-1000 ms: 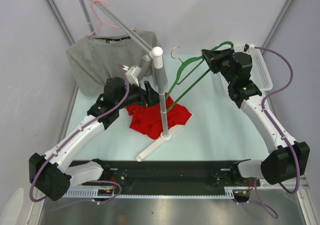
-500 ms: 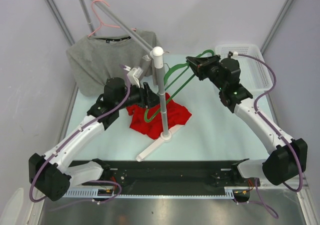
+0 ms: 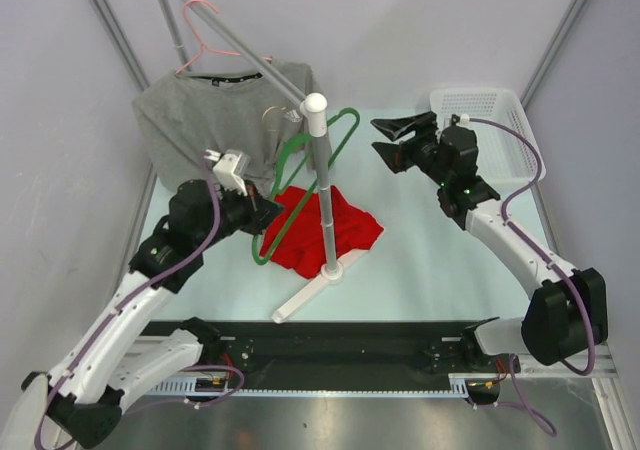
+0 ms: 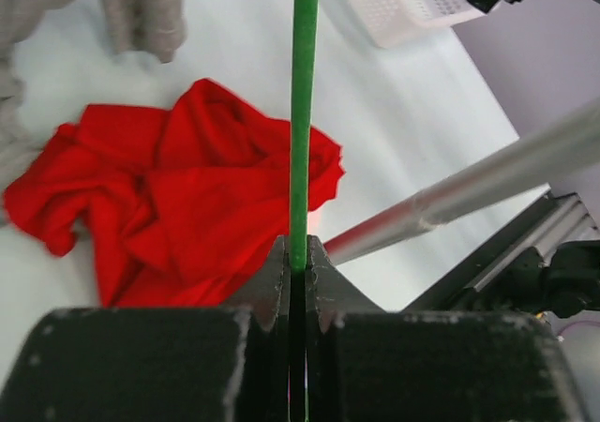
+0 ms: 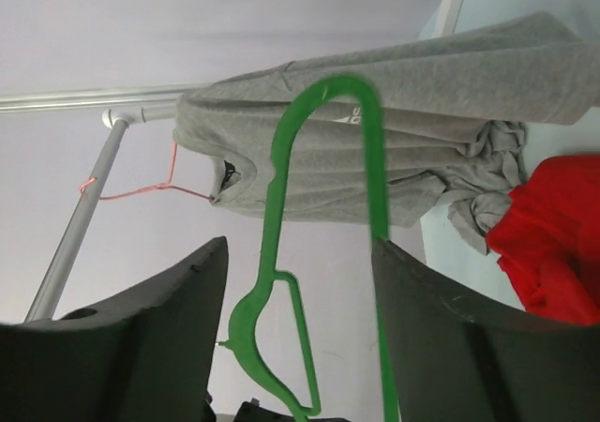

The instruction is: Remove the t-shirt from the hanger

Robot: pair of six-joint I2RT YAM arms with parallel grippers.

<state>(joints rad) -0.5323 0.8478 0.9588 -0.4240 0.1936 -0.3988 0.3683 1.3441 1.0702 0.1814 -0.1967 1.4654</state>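
The red t-shirt [image 4: 187, 216] lies off the hanger, crumpled in a loose heap on the table [image 3: 420, 260], just ahead of and below the left gripper [image 4: 297, 253]. The bare green hanger [image 4: 302, 113] is a thin plastic one. The left gripper's jaws are clamped tight on one of its bars, which runs straight out from the fingertips over the shirt. The right gripper [image 3: 380, 137] stands wide open and holds nothing, with the hanger's curved end just in front of its fingers.
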